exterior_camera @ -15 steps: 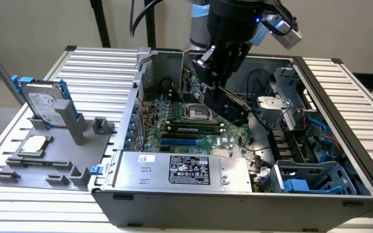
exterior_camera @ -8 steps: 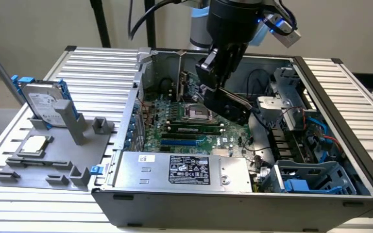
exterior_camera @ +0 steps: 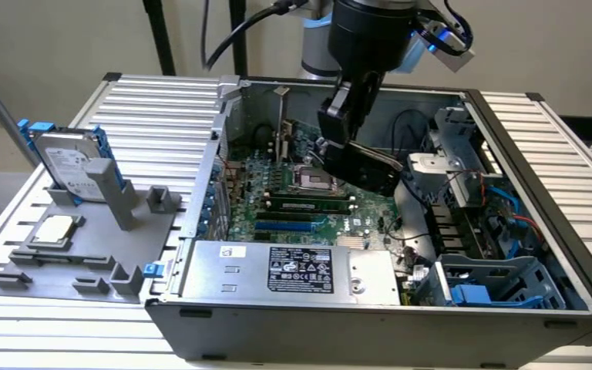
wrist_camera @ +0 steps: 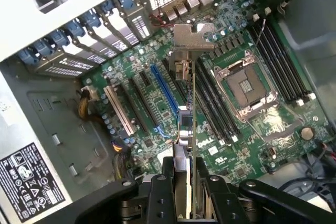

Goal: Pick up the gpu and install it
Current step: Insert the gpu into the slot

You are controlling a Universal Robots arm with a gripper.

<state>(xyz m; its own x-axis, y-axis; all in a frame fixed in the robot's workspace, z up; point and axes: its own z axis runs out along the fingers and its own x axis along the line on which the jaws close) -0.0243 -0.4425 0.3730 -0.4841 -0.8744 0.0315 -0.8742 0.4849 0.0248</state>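
Gripper [wrist_camera: 187, 184] narrow, fingers clamped on gpu [wrist_camera: 190, 119] edge. Card hangs edge-on above motherboard [wrist_camera: 247, 129] inside case [exterior_camera: 543, 169]. In exterior view, gpu at 12 o'clock from power supply [exterior_camera: 290, 270].

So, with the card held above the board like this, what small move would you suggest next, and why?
Probably a small sideways shift toward the blue slot before any lowering. The gripper is shut on the gpu, which hangs clear above the motherboard, and in the wrist view its edge seems to run beside that slot rather than over it.
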